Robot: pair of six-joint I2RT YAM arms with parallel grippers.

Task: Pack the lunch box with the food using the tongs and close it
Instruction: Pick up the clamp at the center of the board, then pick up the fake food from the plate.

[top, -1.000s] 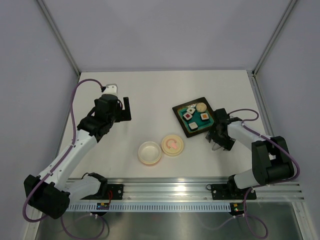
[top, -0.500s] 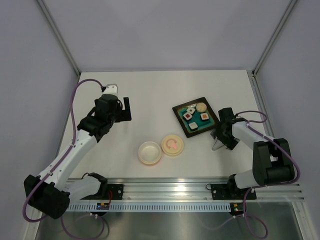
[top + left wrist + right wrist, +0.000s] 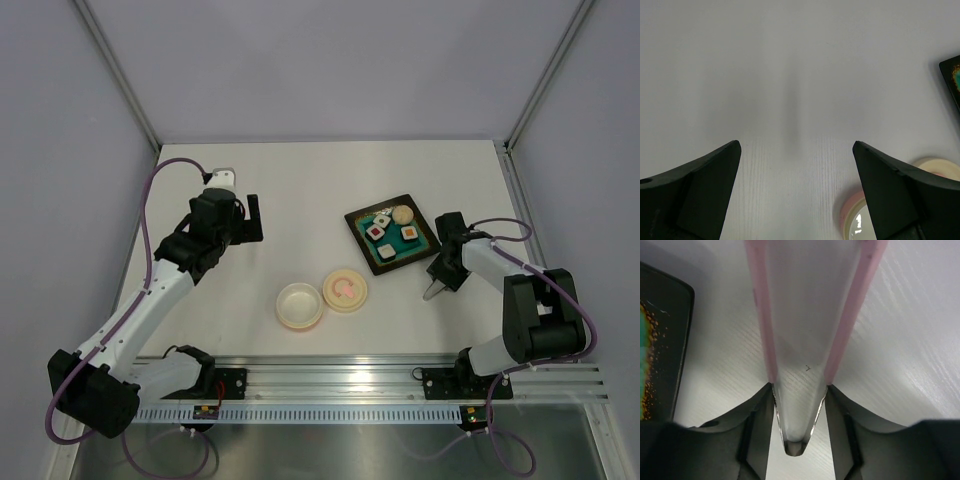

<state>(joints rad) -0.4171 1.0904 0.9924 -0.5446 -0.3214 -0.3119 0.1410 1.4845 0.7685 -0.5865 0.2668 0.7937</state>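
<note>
White table (image 3: 300, 190), pale grey walls (image 3: 320, 70) | left hand (image 3: 795, 145) wide | right hand (image 3: 799, 387) clasps tongs (image 3: 760, 315) beside tray (image 3: 665, 315)

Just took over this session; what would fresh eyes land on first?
The right gripper pinches the pink tongs near their joined end, just right of the dark tray holding the food. Centre front, the lunch box sits open and empty with its lid beside it. The left gripper hangs wide open at far left.
</note>
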